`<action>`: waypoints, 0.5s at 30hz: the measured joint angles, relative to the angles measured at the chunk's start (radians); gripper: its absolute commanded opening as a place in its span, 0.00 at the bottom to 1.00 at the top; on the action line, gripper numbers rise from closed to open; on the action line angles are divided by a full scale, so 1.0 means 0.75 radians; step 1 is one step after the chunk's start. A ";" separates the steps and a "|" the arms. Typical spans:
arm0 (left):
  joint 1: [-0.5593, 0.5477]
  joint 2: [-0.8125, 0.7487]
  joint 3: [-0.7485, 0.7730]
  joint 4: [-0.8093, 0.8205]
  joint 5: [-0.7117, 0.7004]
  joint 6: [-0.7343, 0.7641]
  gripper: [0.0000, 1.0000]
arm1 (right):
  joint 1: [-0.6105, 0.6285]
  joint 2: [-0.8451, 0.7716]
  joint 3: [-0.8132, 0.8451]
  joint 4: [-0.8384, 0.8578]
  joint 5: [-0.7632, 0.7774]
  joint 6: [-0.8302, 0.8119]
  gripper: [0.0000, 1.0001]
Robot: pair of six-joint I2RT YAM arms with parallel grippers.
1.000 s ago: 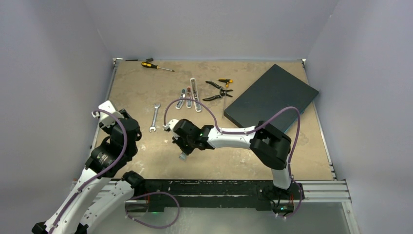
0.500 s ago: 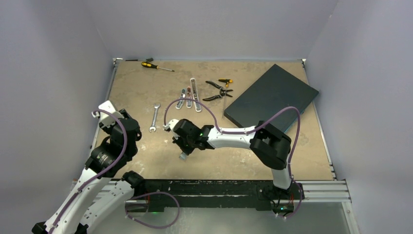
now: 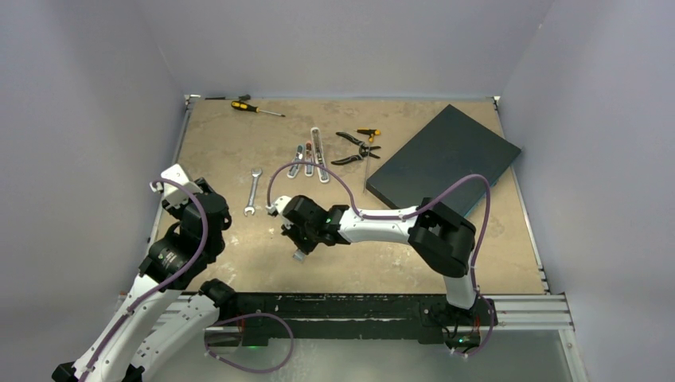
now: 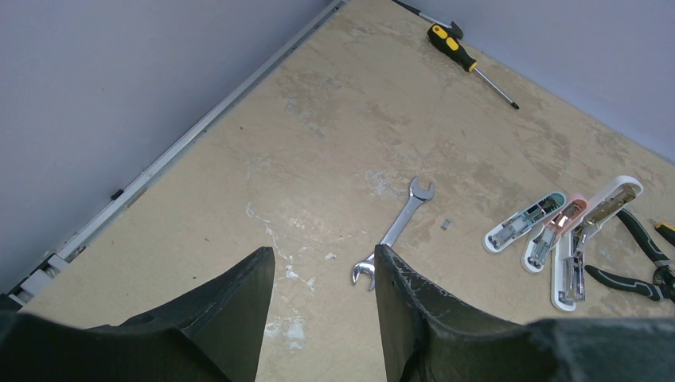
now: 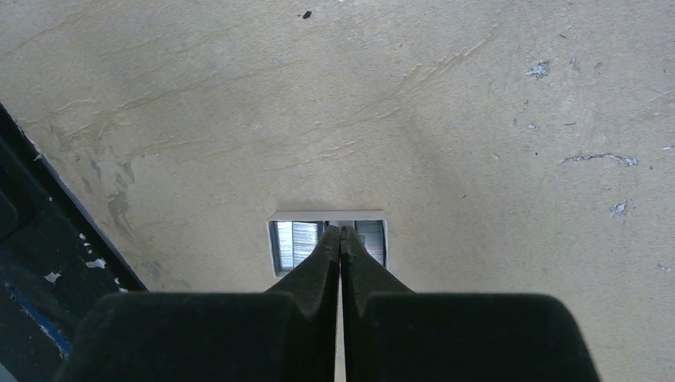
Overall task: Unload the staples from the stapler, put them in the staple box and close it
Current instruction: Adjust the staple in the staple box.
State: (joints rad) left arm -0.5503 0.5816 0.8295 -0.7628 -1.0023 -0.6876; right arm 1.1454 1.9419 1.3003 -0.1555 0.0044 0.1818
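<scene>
My right fingers point(image 5: 314, 270), closed and empty, are over a small open box with silvery strips of staples point(image 5: 291, 243): light, slick, probably brittle, so I'd squeeze a strip's flat sides gently; left fingers point(image 4: 239, 310) spread, empty.

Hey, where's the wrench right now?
In the left wrist view the wrench lies flat on the left half of the table, just beyond the open left gripper, with the opened staplers to its right.
</scene>
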 measured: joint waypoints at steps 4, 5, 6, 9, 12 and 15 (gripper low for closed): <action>0.000 -0.001 0.000 0.000 0.000 0.000 0.48 | 0.000 0.000 0.000 -0.007 -0.001 -0.002 0.00; 0.001 0.000 0.000 0.000 0.000 0.000 0.48 | 0.000 0.000 0.000 -0.009 -0.001 -0.002 0.00; 0.001 0.000 0.000 0.000 0.000 0.000 0.48 | 0.000 0.000 0.000 -0.010 -0.001 -0.003 0.00; 0.001 -0.001 0.000 0.000 0.000 0.000 0.48 | 0.000 0.000 0.000 -0.015 -0.001 -0.004 0.00; 0.001 0.000 0.000 0.000 0.000 0.000 0.48 | 0.000 0.000 -0.001 -0.018 -0.001 -0.004 0.00; 0.000 0.000 0.000 0.000 0.000 0.000 0.48 | 0.001 0.000 -0.001 -0.021 -0.001 -0.005 0.00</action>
State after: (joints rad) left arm -0.5503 0.5816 0.8295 -0.7628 -1.0023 -0.6876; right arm 1.1458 1.9419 1.2999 -0.1715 0.0040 0.1783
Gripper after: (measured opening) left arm 0.477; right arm 0.004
